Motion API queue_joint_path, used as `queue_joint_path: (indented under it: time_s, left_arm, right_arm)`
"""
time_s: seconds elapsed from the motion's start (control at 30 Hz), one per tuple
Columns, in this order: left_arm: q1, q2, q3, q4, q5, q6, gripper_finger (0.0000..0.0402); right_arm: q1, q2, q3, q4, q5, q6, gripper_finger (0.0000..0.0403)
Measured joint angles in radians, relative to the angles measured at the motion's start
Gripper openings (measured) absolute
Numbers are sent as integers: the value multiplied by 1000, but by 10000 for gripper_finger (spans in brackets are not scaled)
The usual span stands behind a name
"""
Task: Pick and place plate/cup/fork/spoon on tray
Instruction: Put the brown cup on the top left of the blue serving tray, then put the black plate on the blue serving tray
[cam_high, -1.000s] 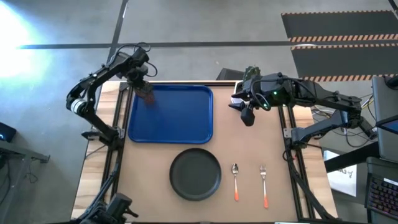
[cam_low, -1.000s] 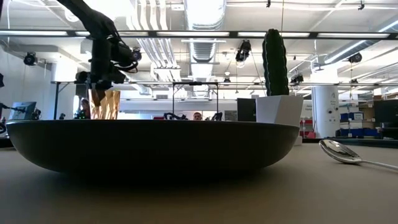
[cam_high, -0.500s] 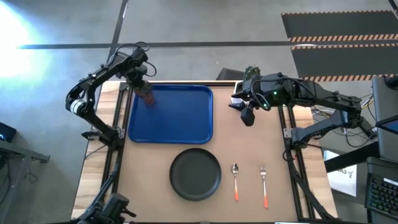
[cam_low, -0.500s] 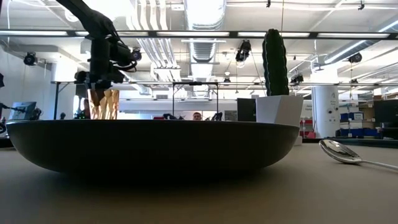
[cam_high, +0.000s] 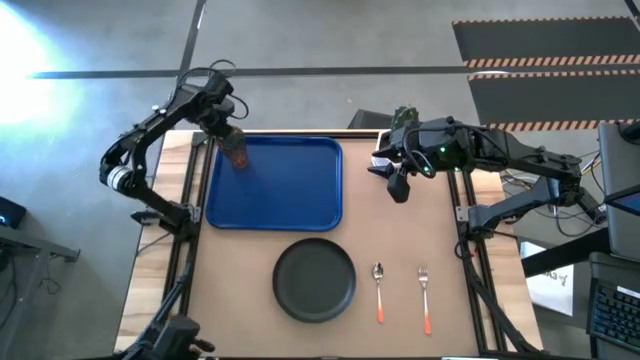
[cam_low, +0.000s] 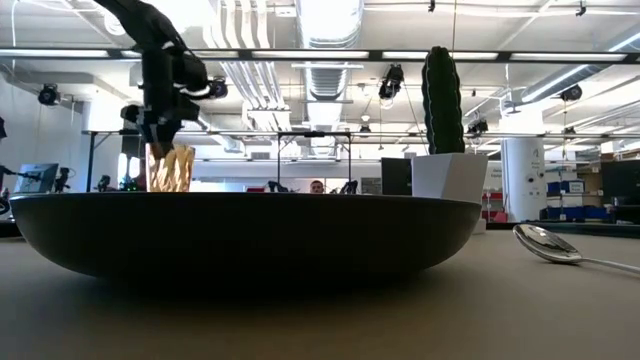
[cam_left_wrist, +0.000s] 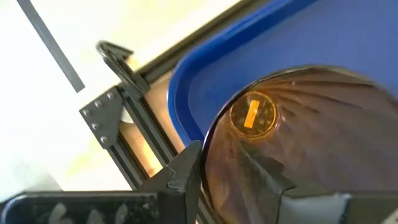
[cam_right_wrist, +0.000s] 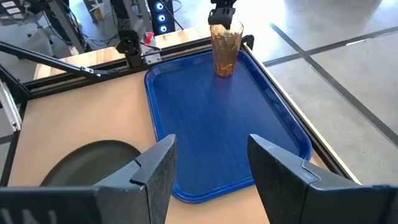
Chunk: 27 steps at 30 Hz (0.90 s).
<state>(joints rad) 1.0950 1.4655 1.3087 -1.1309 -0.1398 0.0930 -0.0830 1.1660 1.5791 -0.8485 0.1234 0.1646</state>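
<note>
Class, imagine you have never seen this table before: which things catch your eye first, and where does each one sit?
The big blue tray at the table's far side stands out first, with the amber cup upright in its far left corner and the left gripper at the cup's rim. Nearer, the dark plate lies on bare table, with the spoon and fork side by side to its right.
</note>
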Motion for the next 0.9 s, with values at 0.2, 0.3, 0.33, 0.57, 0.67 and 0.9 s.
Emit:
queue_joint_path:
  time_s: [0.2, 0.3, 0.33, 0.57, 0.67, 0.9]
  left_arm:
    - [0, -113, 0, 19, 3, 6, 111]
    - [-1, -177, 0, 60, 23, 16, 124]
    - [-3, -200, 0, 70, 29, 18, 127]
    - [-4, -384, 0, 180, 233, -82, 135]
    - [-4, -482, 0, 225, 393, -156, 135]
    - [-10, -706, 0, 293, 541, -221, 135]
  right_arm:
    - [0, 0, 0, 0, 0, 0, 187]
    - [0, 0, 0, 0, 0, 0, 187]
    - [0, 0, 0, 0, 0, 0, 187]
    - [2, 10, 0, -1, 0, 30, 187]
    - [2, 36, -1, -22, -19, 48, 187]
    - [7, 163, -3, -40, -176, 82, 187]
